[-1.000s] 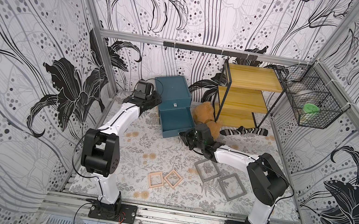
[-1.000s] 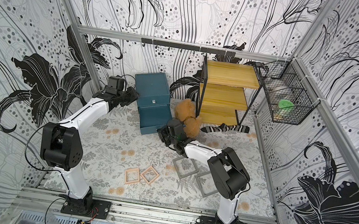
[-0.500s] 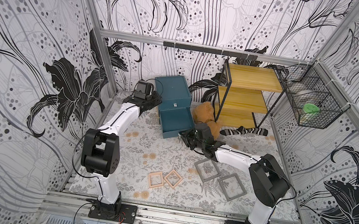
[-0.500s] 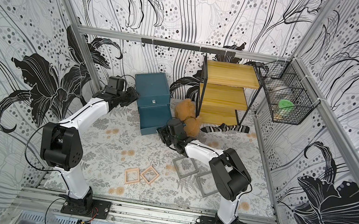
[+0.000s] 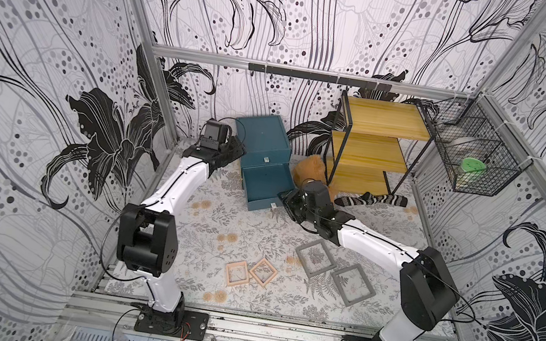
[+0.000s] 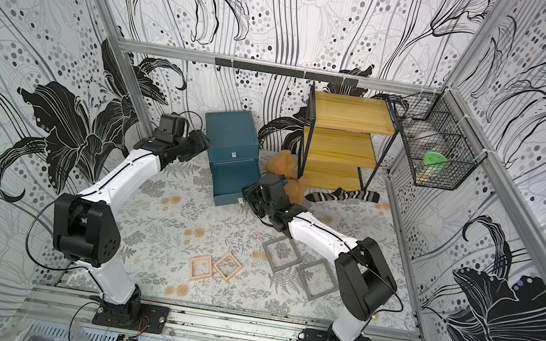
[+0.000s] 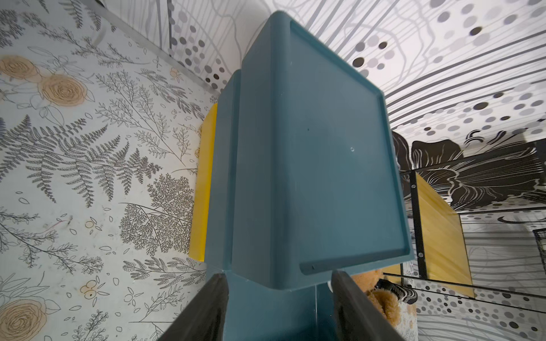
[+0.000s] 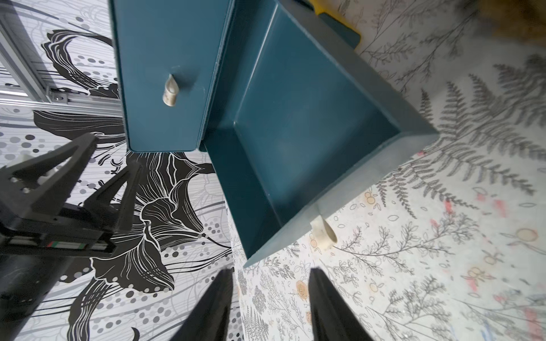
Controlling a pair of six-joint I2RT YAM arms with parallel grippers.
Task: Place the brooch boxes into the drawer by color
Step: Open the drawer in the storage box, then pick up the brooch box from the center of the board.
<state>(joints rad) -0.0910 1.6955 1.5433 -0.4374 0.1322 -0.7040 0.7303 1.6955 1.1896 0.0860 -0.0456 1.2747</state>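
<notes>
The teal drawer stands at the back, its middle tray pulled out and empty. Just in front of the tray's pale knob my right gripper is open, with nothing between its fingers. At the chest's left front corner my left gripper is open, fingers either side of that corner. Two grey brooch boxes and two pale pinkish ones lie flat on the mat. A yellow edge shows low at the chest.
A yellow shelf rack stands right of the chest, with a brown plush toy and a striped sock at its foot. A wire basket hangs on the right wall. Patterned walls close in on three sides.
Both grippers have spread their jaws wider. The right one has let go of the tray's knob. Neither arm has shifted much.
</notes>
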